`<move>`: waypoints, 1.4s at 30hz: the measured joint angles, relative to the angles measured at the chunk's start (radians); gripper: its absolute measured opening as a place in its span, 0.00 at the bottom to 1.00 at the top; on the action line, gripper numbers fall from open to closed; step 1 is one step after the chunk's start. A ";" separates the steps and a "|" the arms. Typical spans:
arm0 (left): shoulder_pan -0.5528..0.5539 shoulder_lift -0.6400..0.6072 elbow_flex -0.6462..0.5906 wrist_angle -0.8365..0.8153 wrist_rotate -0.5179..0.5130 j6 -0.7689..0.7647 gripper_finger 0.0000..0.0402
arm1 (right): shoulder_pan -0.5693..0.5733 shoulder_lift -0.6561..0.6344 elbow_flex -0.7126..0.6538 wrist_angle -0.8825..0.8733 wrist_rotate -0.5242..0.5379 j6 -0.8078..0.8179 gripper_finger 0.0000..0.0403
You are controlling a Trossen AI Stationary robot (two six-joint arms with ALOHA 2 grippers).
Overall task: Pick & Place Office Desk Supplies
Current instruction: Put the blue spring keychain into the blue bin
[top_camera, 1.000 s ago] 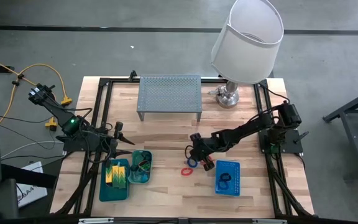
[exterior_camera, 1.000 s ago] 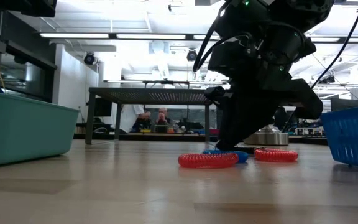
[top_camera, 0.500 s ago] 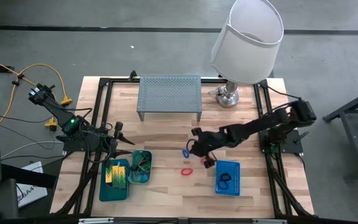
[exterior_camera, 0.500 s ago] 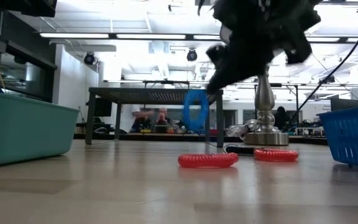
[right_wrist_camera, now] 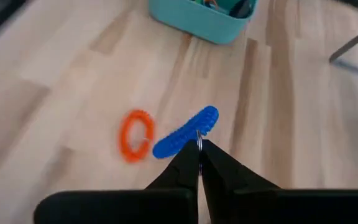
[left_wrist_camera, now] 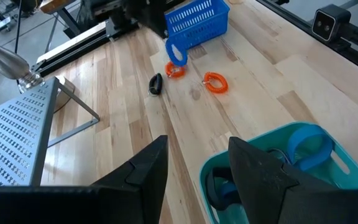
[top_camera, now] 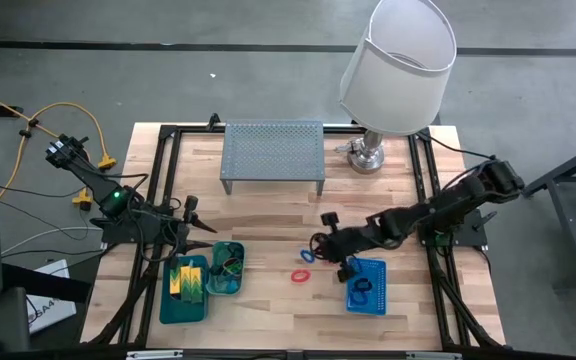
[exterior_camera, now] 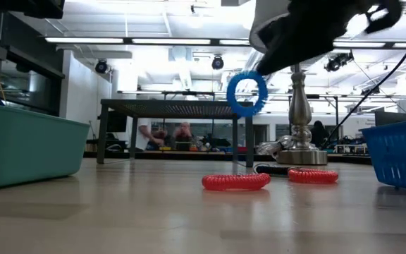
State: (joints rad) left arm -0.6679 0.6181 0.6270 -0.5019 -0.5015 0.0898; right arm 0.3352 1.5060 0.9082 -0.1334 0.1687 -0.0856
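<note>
Just toward five o'clock of the wooden worktop's (top_camera: 268, 210) middle, held a blue coiled plastic band loop (exterior_camera: 247, 93) pinched by its rim in the tightly closed right fingers (right_wrist_camera: 182, 171), hanging clear of the boards. Had a red coiled band loop (top_camera: 301, 276) lying at seven o'clock of it, not touched. Held the left fingers (left_wrist_camera: 145, 171) parted and empty at nine o'clock, near the small teal plastic tray (top_camera: 240, 252). Judged carrying as the step in hand. Needed to travel toward four o'clock to the blue mesh basket (top_camera: 382, 300) close by, high enough to clear its rim and slowly enough to stop the dangling loop swinging. Needed to open only once centred over the basket.
</note>
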 joint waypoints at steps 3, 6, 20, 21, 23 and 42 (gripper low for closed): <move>0.000 0.000 0.000 0.003 0.000 0.000 0.40 | 0.062 -0.020 -0.001 -0.083 0.052 0.138 0.01; 0.000 0.000 0.000 0.003 0.000 0.000 0.40 | 0.135 -0.044 0.002 -0.125 0.107 0.268 0.01; 0.000 0.000 0.000 0.010 0.000 0.000 0.40 | 0.487 -0.086 0.000 -0.370 0.258 0.874 0.01; 0.000 0.000 0.000 0.011 0.000 0.000 0.40 | 0.506 -0.086 0.000 -0.389 0.266 0.912 0.01; 0.000 0.000 0.000 0.010 0.000 0.000 0.40 | 0.540 -0.086 0.000 -0.406 0.278 0.976 0.01; 0.000 0.000 0.000 0.010 0.000 0.000 0.40 | 0.553 0.033 0.000 -0.517 0.225 1.167 0.01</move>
State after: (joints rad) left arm -0.6678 0.6182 0.6270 -0.4923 -0.5014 0.0898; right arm 0.8879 1.5389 0.9081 -0.6500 0.3939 1.0809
